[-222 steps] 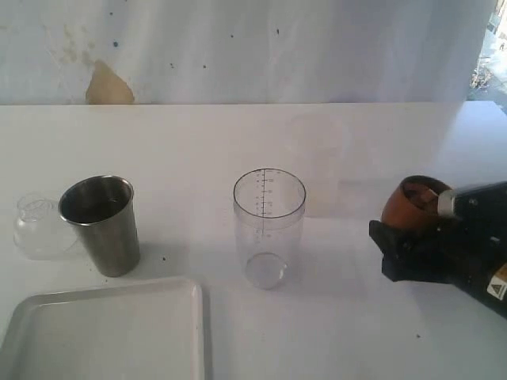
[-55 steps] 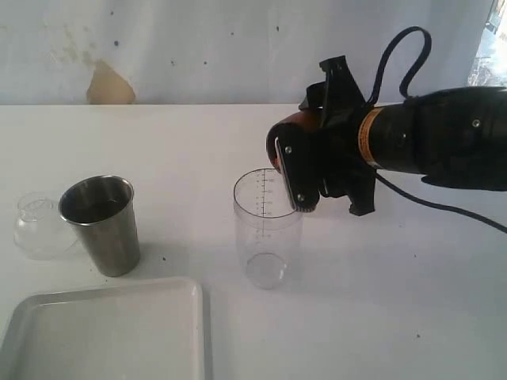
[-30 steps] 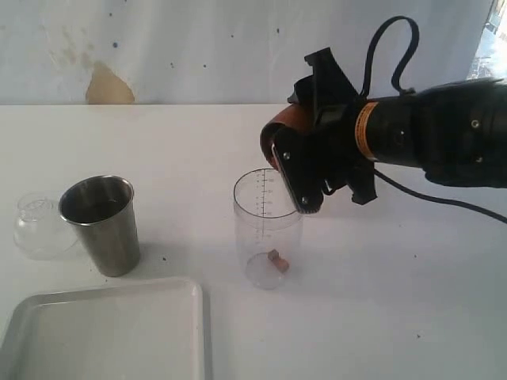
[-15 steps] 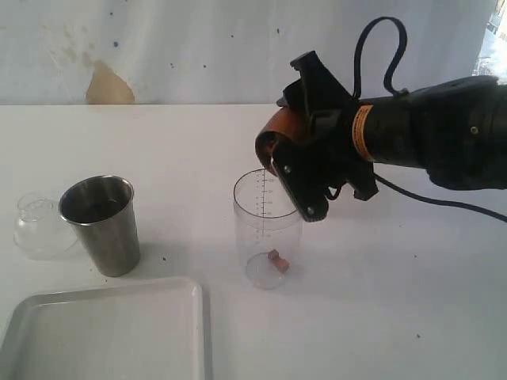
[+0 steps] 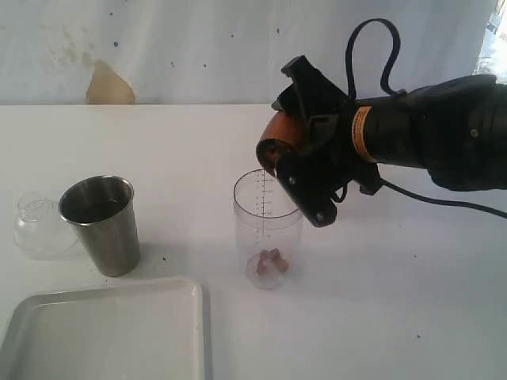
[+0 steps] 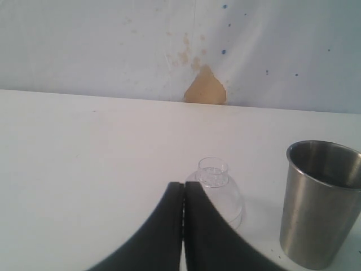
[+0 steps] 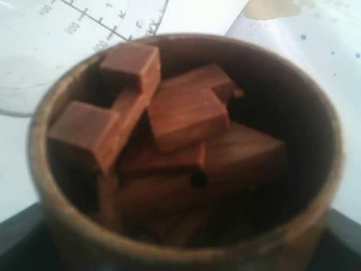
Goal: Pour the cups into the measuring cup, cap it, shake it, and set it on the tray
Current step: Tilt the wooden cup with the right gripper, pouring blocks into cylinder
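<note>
The right gripper clasps the wooden cup, tipped over the measuring cup, mid-pour. The blocks inside likely need a steeper tilt. The left gripper is pressed together.

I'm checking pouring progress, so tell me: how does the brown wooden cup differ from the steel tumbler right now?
The wooden cup is tilted in the right end effector over the measuring cup; the steel tumbler stands upright, untouched. The wooden cup is brown and rounded; the steel tumbler grey and tapered. The wooden cup shows brown blocks; the steel tumbler's contents are unclear. Both are handleless.
</note>
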Available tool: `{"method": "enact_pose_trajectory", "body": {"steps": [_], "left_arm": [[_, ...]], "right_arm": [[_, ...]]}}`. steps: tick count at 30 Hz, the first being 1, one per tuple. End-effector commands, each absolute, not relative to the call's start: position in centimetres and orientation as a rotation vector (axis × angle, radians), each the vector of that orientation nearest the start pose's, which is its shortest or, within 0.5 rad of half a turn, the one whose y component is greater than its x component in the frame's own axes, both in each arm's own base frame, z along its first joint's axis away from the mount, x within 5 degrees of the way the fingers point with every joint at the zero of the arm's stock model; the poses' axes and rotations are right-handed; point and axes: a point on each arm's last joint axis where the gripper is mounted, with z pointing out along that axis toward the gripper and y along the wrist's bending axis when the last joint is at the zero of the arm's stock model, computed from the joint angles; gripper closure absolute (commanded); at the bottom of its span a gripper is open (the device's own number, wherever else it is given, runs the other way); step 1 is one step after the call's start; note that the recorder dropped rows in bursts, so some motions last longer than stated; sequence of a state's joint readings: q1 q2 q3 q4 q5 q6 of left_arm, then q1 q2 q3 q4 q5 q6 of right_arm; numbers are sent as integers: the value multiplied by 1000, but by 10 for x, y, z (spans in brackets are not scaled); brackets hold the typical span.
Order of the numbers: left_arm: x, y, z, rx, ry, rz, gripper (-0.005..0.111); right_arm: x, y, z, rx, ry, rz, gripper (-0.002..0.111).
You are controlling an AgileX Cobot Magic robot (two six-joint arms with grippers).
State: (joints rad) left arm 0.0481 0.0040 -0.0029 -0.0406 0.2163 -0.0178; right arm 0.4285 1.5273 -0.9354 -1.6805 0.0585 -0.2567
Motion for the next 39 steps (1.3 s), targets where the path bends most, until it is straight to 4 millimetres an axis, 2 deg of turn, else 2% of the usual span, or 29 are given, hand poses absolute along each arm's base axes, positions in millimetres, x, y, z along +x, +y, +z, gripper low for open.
{"method": "enact_pose_trajectory", "body": {"steps": [1,14,20,26,34,39], "left_arm": [[56,2,194,-79,1691,-11,106],[56,2,194,-79,1691,-11,106],[56,2,194,-79,1691,-11,106],[56,2,194,-79,1691,-11,106],[56,2,194,-79,1691,-11,106],[56,2,194,-79,1691,-11,106]], "right_arm": [[307,136,269,-2047,812,-979,108],[308,135,270,-2110,710,-1058,108],[310,136,282,-2078,692,-1088,108],[310,136,282,-2128,608,-1143,108],[304,148,282,-2141,546,-1142,108],[306,145,283,-2162,537,-1218,108]]}}
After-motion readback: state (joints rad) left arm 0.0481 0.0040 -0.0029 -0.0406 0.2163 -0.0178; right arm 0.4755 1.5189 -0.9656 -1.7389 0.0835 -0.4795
